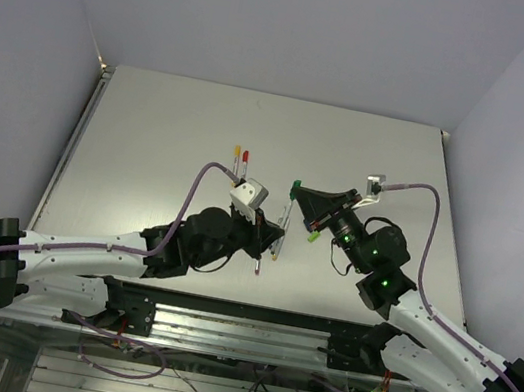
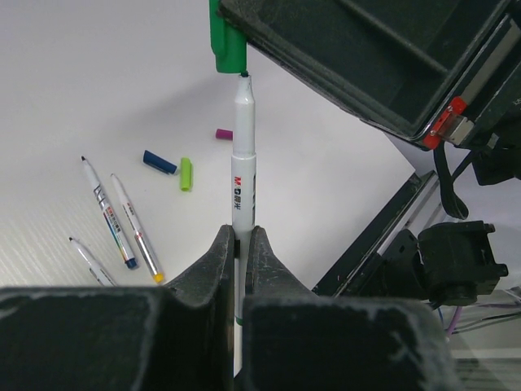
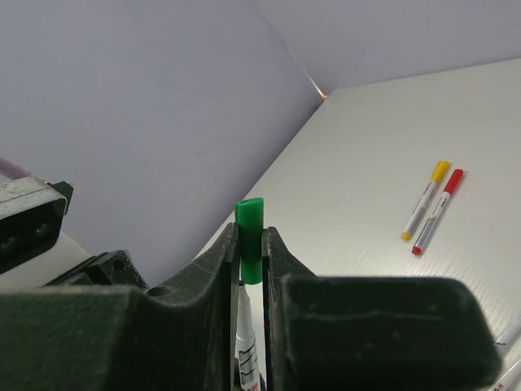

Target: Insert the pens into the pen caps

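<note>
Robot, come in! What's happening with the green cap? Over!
Left gripper shut on pen. Right gripper shut on green cap. Pen tip at cap's mouth, not pushed in. Nothing between them; spare pens lie off to the side.

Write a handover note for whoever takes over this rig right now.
Left claw shut on a pen, held upright.
Right claw shut on the dark green cap, right at the pen's tip, not seated.
Done: yellow pen and red pen lie capped.
Left: seat this cap, then three bare pens and the blue cap, light green cap and magenta cap, all loose on the table.
</note>
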Available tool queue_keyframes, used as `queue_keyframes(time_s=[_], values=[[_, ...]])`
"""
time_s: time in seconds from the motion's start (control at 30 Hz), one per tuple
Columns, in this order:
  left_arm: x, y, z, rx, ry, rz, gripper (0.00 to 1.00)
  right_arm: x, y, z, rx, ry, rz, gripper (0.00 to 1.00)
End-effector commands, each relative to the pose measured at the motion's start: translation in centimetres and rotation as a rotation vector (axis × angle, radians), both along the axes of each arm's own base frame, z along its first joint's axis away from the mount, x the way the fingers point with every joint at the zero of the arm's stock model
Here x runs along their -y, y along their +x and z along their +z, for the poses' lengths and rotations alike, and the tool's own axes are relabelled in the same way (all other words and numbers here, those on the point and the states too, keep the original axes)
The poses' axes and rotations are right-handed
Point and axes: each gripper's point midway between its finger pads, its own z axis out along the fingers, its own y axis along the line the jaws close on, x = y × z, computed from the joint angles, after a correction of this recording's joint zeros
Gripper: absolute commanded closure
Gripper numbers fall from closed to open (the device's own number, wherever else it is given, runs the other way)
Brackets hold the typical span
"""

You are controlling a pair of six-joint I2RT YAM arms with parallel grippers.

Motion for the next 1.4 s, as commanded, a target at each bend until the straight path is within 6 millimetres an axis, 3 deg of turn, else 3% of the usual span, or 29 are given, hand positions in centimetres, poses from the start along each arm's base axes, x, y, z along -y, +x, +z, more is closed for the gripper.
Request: queue_keyframes(time_s=[0.0,0.43,1.37], values=[[0.6,0.0,1.3,0.012,-0.042,-0.013,0.93,0.0,-0.4,1.3,0.039,0.041,0.010,1.00],[-0.4,-0.4,0.7,0.006,-0.029,-0.013,0.93,0.2,0.1,1.8,0.053,0.030,-0.016,1.00],[-0.1,-0.5,0.8,-0.006,-0.036,-0.017,0.93,0.0,-0.4,2.4,0.067,0.066,0.011,1.00]])
